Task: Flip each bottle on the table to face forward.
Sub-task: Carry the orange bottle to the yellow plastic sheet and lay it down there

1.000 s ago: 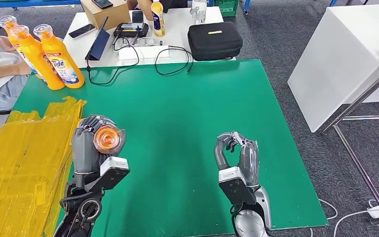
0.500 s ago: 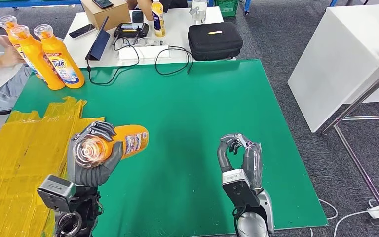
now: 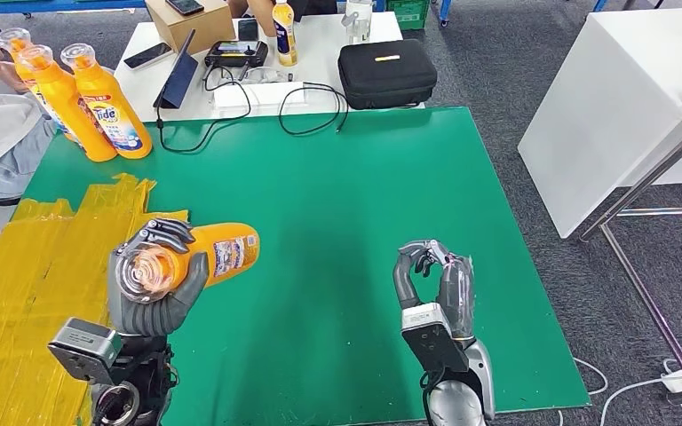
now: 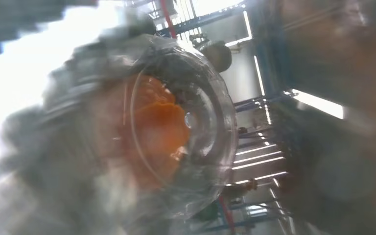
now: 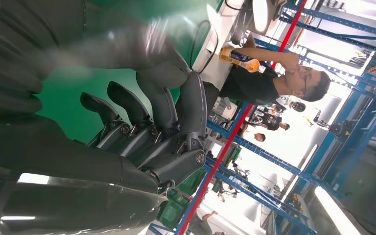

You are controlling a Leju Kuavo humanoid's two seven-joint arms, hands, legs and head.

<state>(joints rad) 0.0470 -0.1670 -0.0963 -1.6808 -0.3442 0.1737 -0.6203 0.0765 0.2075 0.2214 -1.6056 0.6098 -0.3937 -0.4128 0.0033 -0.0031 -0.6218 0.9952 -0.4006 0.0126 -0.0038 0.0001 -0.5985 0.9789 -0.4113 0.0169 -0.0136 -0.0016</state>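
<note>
A broad green table mat (image 3: 337,204) fills the scene. At its far left corner stand upright orange detergent bottles (image 3: 98,102), labels showing. Near left, the left hand (image 3: 155,288) grips an orange bottle with a clear cap (image 3: 195,257) lying sideways, seemingly mid-flip. Near right, the right hand (image 3: 431,275) hovers, fingers curled around nothing.
</note>
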